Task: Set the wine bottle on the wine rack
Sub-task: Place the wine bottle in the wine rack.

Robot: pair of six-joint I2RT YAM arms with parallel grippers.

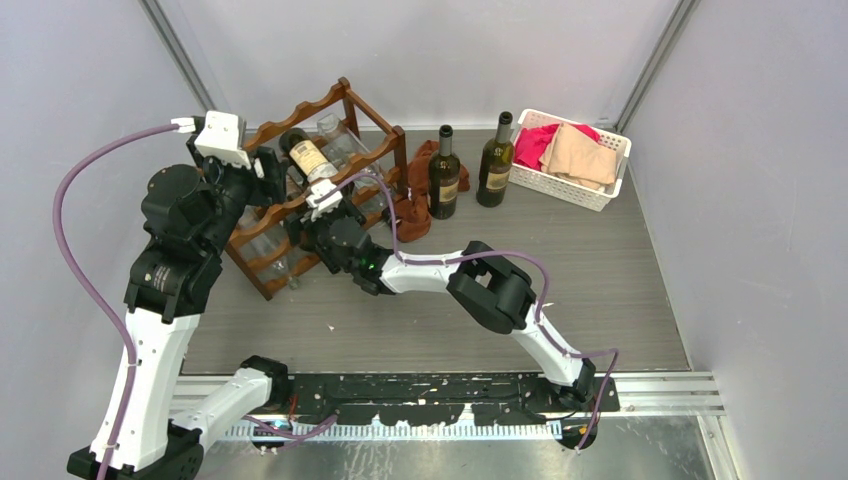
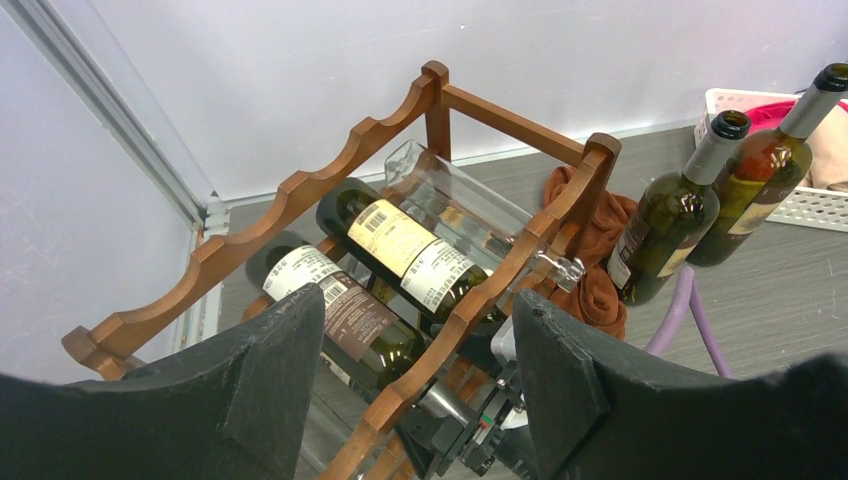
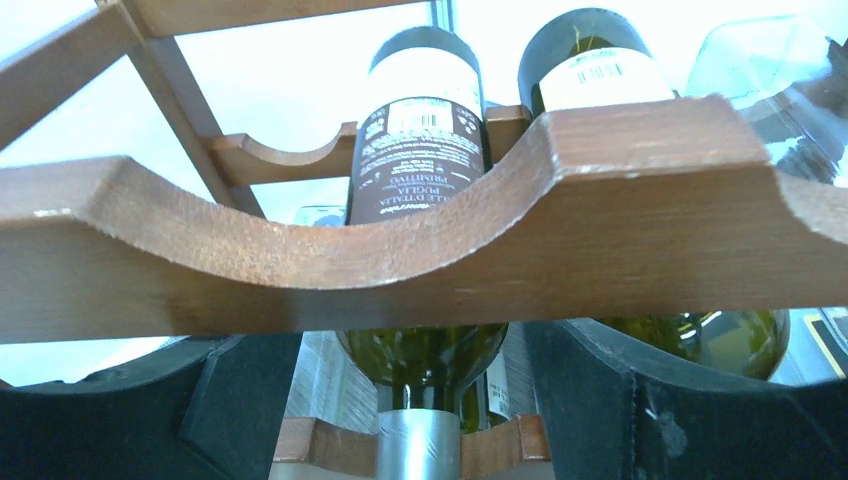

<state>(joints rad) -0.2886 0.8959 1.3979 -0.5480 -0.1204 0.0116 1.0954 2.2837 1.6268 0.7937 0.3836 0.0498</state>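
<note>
The reddish-brown wine rack stands at the back left. A dark-labelled wine bottle lies beneath its upper scalloped rails, next to a cream-labelled bottle and a clear bottle. My left gripper hovers open above the rack with nothing between its fingers. From the front my right gripper reaches in under the front rail. It is open, its fingers standing clear on either side of the bottle's silver-foiled neck. The bottle's body passes beneath the rail's dip.
Two dark bottles stand upright right of the rack beside a brown cloth. A white basket with pink and beige cloths sits at the back right. Clear bottles lie on the lower tier. Walls close in left and behind.
</note>
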